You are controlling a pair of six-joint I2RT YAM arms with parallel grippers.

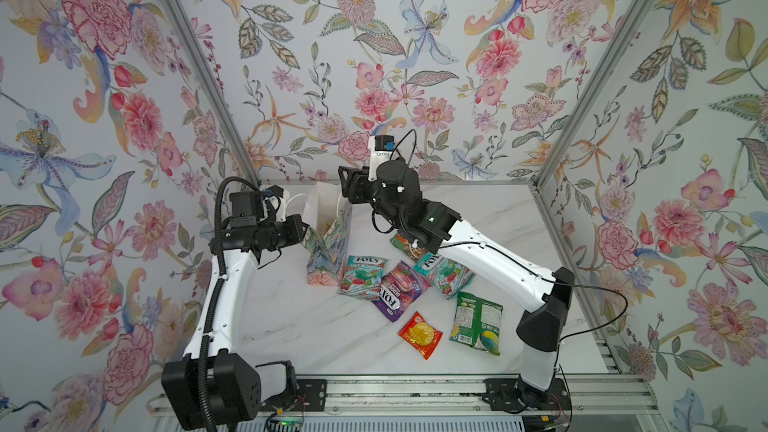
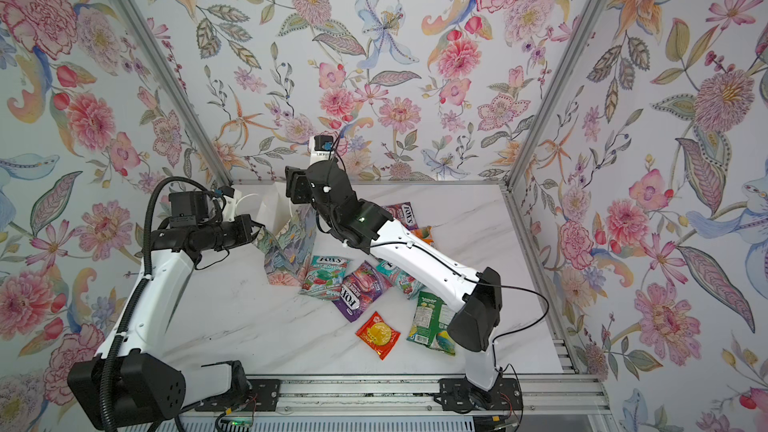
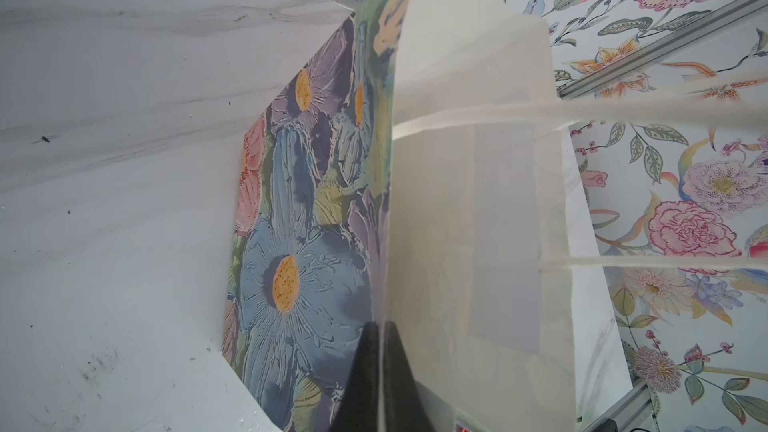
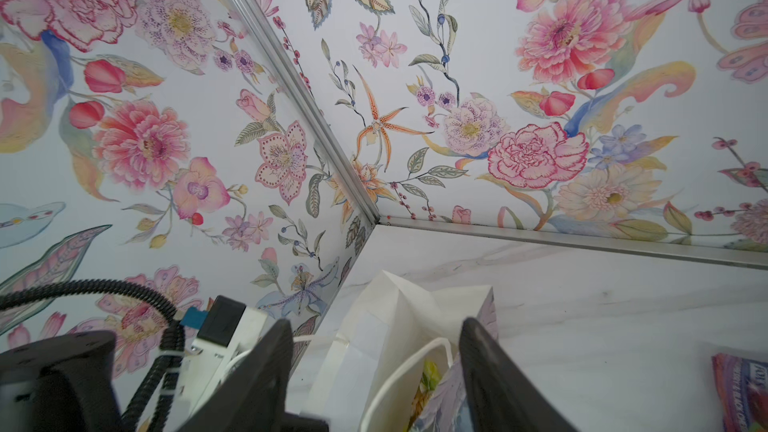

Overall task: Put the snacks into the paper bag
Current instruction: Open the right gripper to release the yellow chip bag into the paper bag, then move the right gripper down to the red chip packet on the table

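Looking down in both top views, you see the white marble worktop [image 1: 291,326] filling the lower middle of the frame, walled by flowered wallpaper [image 1: 415,56]. Your paper bag [image 1: 328,255] stands left of centre, a little below mid-height, with its blue-green-purple print facing outward and its white inside open upward.

Your left tool [image 3: 380,380] is clenched on the bag's rim. At the bottom centre of the left wrist view, both dark fingers press together on the paper edge. Your right tool [image 4: 376,326] is released, its two fingers spread apart over the bag's mouth with nothing between them. A yellow-green packet [image 4: 428,371] shows inside the bag.

The other snacks lie right of the bag and below it:
- The green pouch [image 1: 476,322] sits lower right of centre.
- A teal FOX'S packet [image 1: 361,276] lies just beside the bag's base.
- A purple FOX'S packet [image 1: 399,290] overlaps that teal packet's right edge.
- A second teal FOX'S packet [image 1: 442,276] is partly under the right arm.
- An orange packet [image 1: 405,243] is mostly hidden beneath that arm.
- Another purple FOX'S packet [image 2: 401,214] appears behind the arm in a top view.
- The small red pouch [image 1: 419,334] lies just left of the green one, not touching it.
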